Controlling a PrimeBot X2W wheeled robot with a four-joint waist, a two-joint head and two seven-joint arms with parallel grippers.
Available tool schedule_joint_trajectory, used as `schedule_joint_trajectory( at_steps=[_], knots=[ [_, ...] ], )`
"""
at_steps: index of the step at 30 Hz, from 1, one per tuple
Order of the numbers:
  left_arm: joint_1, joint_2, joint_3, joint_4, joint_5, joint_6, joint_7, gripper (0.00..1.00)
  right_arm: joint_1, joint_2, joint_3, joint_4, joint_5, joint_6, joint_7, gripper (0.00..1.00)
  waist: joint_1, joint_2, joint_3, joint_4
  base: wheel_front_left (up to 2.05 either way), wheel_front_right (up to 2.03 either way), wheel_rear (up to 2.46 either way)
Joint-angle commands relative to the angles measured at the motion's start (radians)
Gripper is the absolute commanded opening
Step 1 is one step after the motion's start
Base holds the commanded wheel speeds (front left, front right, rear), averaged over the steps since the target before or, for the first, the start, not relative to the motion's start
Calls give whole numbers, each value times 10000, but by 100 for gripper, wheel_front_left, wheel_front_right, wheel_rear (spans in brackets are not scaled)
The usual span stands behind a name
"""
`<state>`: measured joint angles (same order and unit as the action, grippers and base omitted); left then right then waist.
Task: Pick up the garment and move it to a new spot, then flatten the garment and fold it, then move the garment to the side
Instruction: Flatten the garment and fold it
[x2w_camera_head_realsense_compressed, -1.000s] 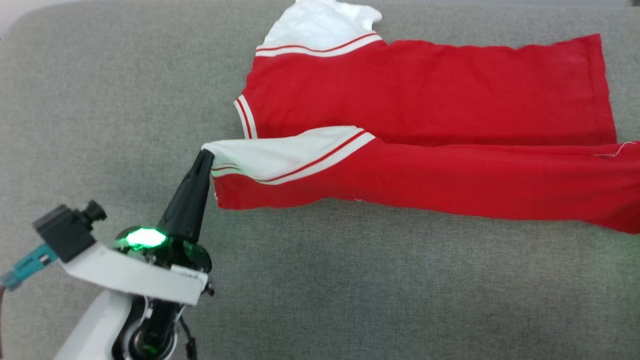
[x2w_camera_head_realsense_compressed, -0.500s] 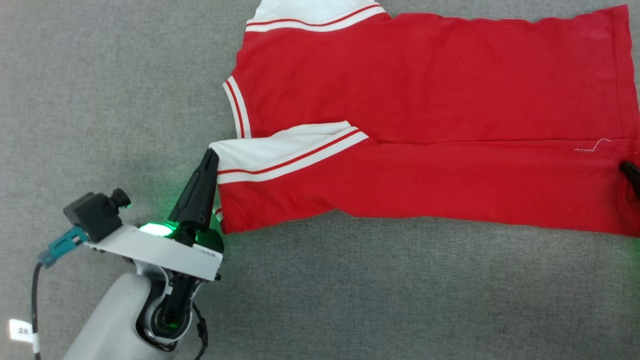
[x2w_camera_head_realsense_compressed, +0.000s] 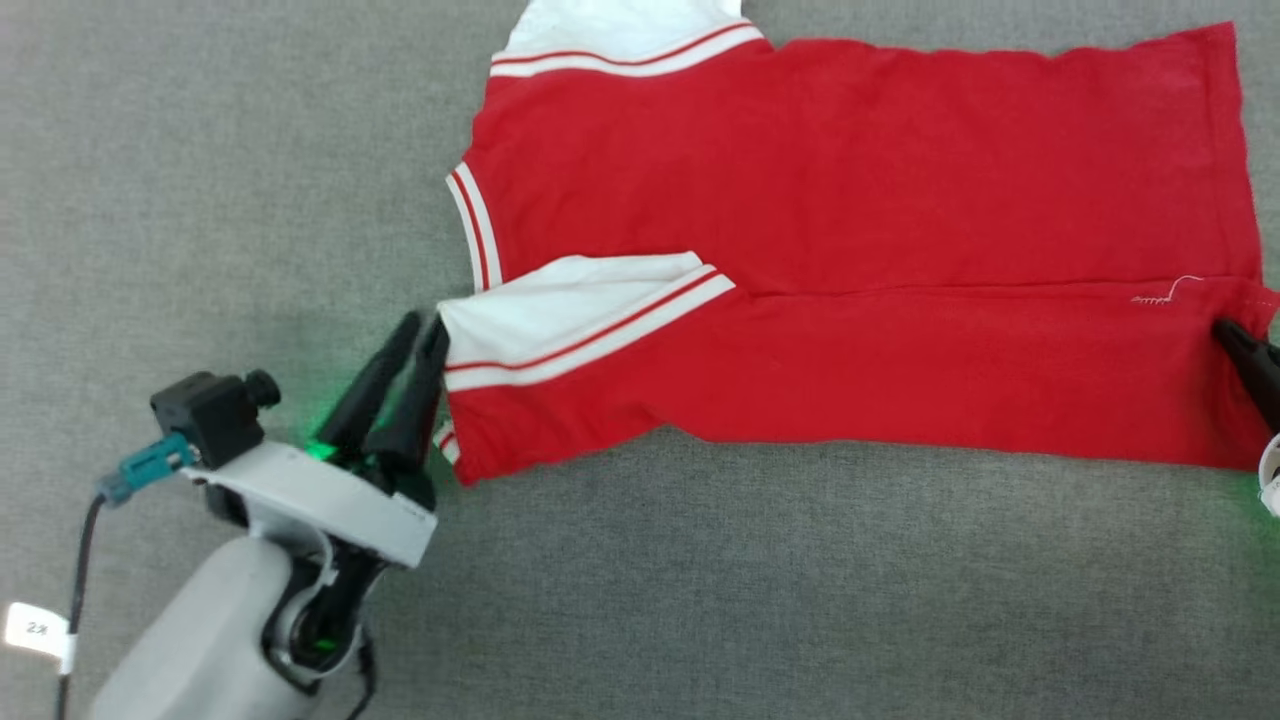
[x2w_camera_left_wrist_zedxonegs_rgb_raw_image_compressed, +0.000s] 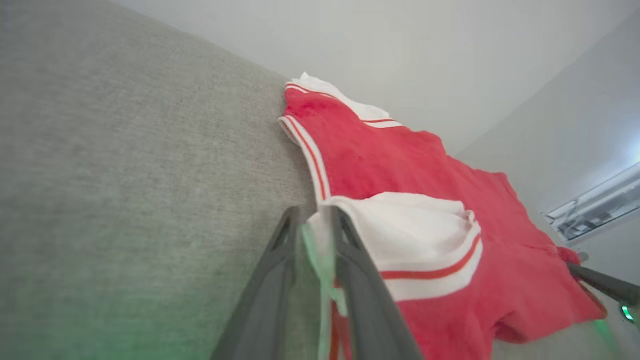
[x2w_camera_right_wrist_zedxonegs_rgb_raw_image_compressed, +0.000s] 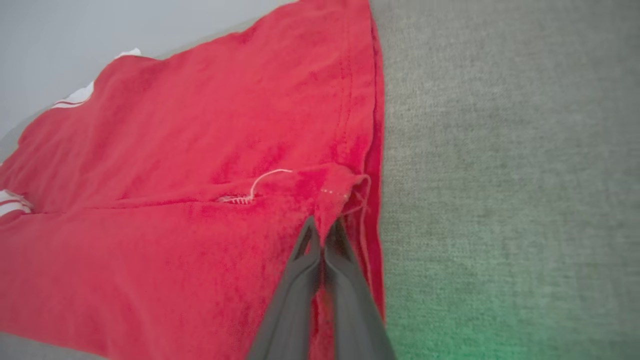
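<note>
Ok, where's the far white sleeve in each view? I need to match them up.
Head view: far white sleeve, top edge, left of centre.
Left wrist view: sleeve, upper centre, beyond the red body.
Right wrist view: sleeve, upper left, past the red cloth.
Shared landmark: the right gripper, shut on the garment's hem: right edge, lower right, bottom centre respectively.
</note>
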<state>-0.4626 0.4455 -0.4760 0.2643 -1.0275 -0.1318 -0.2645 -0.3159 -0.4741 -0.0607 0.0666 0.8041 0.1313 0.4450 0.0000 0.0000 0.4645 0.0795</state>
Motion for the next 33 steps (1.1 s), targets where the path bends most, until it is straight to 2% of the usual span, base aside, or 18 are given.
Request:
schedule_joint_trajectory(
  at_steps=[1,7,10,13,18,21,25,29,33],
  knots=[
    [9,405,-276,37,42,24,34,100,126,-103,110,-50,-94,-11,-183,100,0,0,-313,5,0,0,0],
    [-460,2056,-684,-574,-63,24,1073,100,267,-225,111,-336,-115,-11,-543,100,0,0,-984,64,0,0,0],
    [-789,2777,-816,-1073,-224,158,2398,100,342,-296,-17,-473,-32,-11,-597,100,0,0,-1188,100,0,0,0],
    [-1171,3282,-1160,-1642,-542,619,4287,100,385,-345,-173,-590,-13,-11,-567,100,0,0,-1281,143,0,0,0],
    [-1679,3518,-2036,-2408,-1343,1310,7530,100,298,-315,-254,-673,-74,-11,-492,100,0,0,-1293,94,0,0,0],
    [-1824,3537,-2498,-2488,-1605,1549,8817,100,178,-244,-142,-721,-104,-11,-436,100,0,0,-1215,-59,0,0,0],
    [-1901,3297,-2684,-2102,-1772,1834,9314,100,39,-210,3,-708,-101,-11,-404,100,0,0,-1057,-311,0,0,0],
    [-1891,3011,-2657,-1687,-2089,1617,9336,100,5,-240,-16,-698,-90,-11,-422,100,0,0,-920,-516,0,0,0],
    [-1933,2993,-2678,-1301,-2041,1509,9285,100,104,-292,-100,-743,-65,-11,-390,100,0,0,-842,-636,0,0,0]
  ],
)
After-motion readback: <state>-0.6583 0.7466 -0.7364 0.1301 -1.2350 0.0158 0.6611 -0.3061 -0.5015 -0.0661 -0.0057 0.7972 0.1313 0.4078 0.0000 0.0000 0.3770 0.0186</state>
